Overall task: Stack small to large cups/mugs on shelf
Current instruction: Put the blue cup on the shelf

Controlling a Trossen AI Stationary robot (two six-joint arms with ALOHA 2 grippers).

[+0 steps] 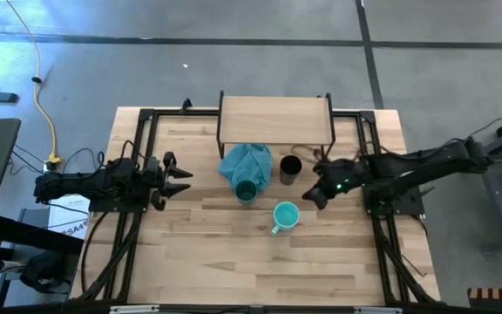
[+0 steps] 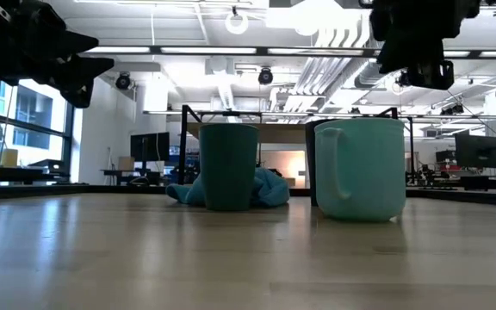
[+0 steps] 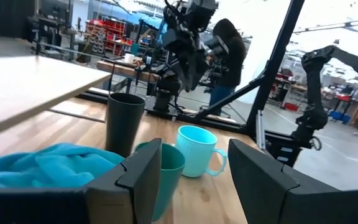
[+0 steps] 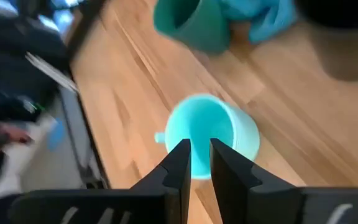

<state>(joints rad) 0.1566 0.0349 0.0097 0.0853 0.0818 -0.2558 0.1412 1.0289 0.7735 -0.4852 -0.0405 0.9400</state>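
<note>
3 cups on the tabletop (image 1: 234, 253), none on the shelf (image 1: 275, 118). Light turquoise mug (image 1: 286, 215) stands upright nearest the front, handle toward the front-left. Dark teal-green cup (image 1: 246, 191) upright, touching the blue-teal cloth (image 1: 244, 163) bunched before the shelf. Black cup (image 1: 290, 167) upright just beside the cloth. Right gripper (image 4: 195, 163) hovers above the mug, fingers nearly together, holding nothing. Left gripper (image 1: 179, 174) waits at table's left side, fingers apart, empty.

Dark, jointed arms, blocky black fingers (image 3: 263, 177); small green light, perhaps an indicator, behind the jaws.
</note>
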